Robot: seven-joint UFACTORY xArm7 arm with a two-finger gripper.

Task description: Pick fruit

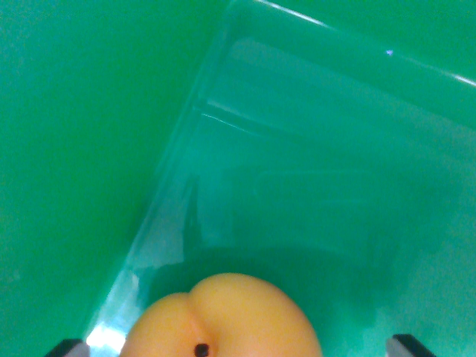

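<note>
Between the two dark fingertips of the end effector [242, 346], at the bottom edge of the wrist view, sits an orange-yellow fruit [223, 320], a peach or apricot by its rounded, cleft shape. A shallow crease runs down its near face to a small dark stem spot. Only the upper part of the fruit shows; the rest is cut off by the frame. One fingertip [65, 347] peeks in at the wrist view's left corner, the other at the wrist view's right, with the fruit filling much of the gap between them. The fingers stand well apart on either side of it, but whether their pads actually press on its skin I cannot tell, since the contact points lie outside the frame.

Just beyond the end effector and below the fruit lies a clear plastic container [312, 149], its transparent walls and rim catching pale highlights. Its long edge runs diagonally from near the left fingertip up toward the top of the view, and its far rim crosses the upper right corner. The fruit appears over the container's near corner. Under and around everything spreads a plain green tabletop [74, 134], which shows through the container as well.
</note>
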